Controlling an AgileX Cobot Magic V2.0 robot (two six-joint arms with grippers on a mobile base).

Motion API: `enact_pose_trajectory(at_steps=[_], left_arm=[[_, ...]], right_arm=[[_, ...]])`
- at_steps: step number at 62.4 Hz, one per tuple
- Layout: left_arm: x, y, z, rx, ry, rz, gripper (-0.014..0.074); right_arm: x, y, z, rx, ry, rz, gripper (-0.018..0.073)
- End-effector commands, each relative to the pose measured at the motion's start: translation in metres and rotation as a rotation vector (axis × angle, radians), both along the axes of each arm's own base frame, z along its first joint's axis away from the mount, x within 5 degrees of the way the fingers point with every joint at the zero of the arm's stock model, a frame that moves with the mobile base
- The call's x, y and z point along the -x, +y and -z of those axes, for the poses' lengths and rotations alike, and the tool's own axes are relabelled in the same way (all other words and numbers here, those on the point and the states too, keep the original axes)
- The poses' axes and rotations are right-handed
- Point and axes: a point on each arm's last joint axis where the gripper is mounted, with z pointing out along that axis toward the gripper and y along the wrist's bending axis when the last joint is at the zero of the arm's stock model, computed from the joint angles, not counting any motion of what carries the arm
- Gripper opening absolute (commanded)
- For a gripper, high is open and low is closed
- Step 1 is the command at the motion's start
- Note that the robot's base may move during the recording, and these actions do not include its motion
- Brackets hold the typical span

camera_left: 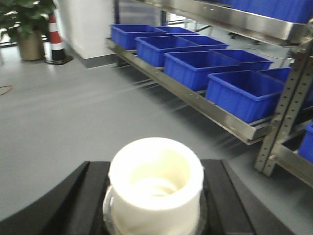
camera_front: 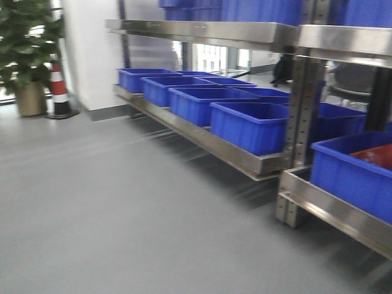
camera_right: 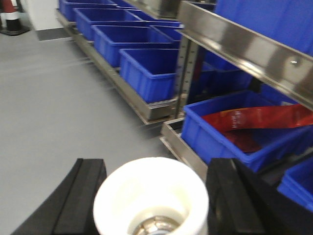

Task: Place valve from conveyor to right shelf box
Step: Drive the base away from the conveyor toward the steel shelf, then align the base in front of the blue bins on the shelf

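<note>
Clamped shut in the right tool [camera_right: 154,196] on the right valve [camera_right: 151,188], black pads pressed to both flanks; same in the left tool [camera_left: 154,200] on the left valve [camera_left: 155,176]. Held both valves clear of the grey floor [camera_right: 54,98], short of the right shelf [camera_right: 176,139]. Judged as the carry toward that shelf: best done with firm grips, a square approach, a lift over the near wall of the blue box [camera_right: 215,137] holding a red sheet [camera_right: 254,120], then a low release inside. Looked white, thick-walled and cylindrical, open-topped, with a glint of metal deep in the right valve's bore.
</note>
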Motion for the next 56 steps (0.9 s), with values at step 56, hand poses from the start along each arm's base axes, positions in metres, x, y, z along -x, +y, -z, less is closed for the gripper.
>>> enact_pose_trajectory(at_steps=[56], left_arm=[[0.0014, 0.0007, -0.0082, 0.019, -0.069, -0.011, -0.0111]], right_arm=[[0.0001, -0.0012, -0.0112, 0.005, -0.099, 0.010, -0.0164]])
